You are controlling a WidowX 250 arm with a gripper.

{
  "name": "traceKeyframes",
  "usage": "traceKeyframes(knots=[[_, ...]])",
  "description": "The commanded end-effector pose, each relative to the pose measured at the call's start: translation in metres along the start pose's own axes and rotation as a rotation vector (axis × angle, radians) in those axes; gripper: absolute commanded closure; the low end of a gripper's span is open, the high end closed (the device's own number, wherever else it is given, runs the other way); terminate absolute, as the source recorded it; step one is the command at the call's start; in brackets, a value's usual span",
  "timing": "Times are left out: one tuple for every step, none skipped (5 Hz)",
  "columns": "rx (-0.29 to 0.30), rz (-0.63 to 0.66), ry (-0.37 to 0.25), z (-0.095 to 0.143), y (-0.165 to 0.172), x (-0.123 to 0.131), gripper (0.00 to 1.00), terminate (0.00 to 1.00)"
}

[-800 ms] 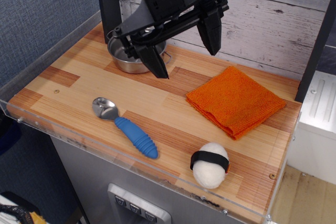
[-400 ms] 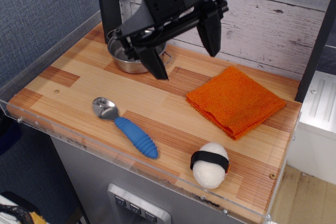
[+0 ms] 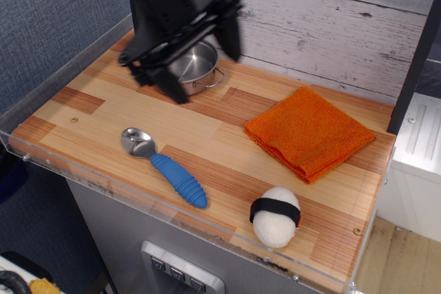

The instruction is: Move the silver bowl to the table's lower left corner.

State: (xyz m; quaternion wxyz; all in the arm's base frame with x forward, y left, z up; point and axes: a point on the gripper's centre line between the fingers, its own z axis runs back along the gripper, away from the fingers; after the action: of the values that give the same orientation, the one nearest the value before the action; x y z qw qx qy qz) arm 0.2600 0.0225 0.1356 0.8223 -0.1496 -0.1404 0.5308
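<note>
With the gripper (image 3: 200,60) hanging wide open and empty over the silver bowl (image 3: 195,67) at the tabletop (image 3: 227,149)'s back-left, a jaw could likely strike the rim or wire handle and skid the light bowl away.

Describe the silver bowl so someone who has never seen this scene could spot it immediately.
Start at the wood-plank table and go to its far left corner, by the whitewashed plank wall. There, under the open black gripper, sits the silver bowl. It is the only round, shiny all-metal vessel, with a thin wire loop handle; the blue-handled spoon lies nearer the front edge.
</note>
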Motion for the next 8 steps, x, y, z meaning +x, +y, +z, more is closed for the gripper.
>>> traceKeyframes(knots=[[0.005,0.145,-0.094,-0.02,-0.001,0.047,0.0,0.0],[0.014,0.214,-0.14,-0.033,-0.004,0.069,0.0,0.0],[0.023,0.267,-0.169,-0.045,0.0,0.089,0.0,0.0],[0.048,0.306,-0.18,-0.058,0.007,0.103,0.0,0.0],[0.068,0.338,-0.191,-0.069,0.013,0.118,0.0,0.0],[0.087,0.35,-0.191,-0.082,0.016,0.128,0.0,0.0],[0.076,0.355,-0.164,-0.097,0.014,0.132,0.0,0.0],[0.091,0.339,-0.185,-0.103,0.012,0.129,1.0,0.0]])
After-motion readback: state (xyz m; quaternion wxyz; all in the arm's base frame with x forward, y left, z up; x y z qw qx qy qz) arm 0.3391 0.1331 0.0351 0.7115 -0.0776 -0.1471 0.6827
